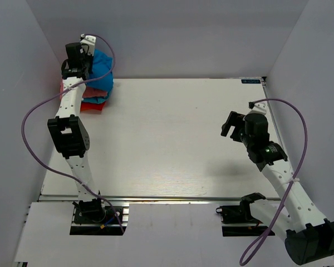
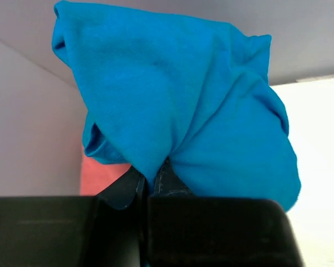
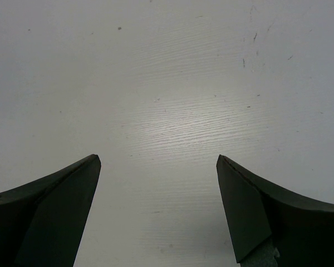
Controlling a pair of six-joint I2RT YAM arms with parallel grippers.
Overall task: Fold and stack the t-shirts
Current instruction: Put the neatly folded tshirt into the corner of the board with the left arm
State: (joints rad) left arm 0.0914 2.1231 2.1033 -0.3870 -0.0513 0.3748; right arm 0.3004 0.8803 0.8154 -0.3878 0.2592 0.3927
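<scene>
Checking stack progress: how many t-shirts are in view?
4, at the table's far-left corner: a blue t-shirt pinched in the left fingers, with teal, salmon-pink and red stacked below. The left arm may hide more.

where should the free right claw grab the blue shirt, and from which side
Probably the loose bulging fold of the blue shirt facing the open table, coming in from that side: walls block the back and left, and the left claw pinches its gathered middle.
</scene>
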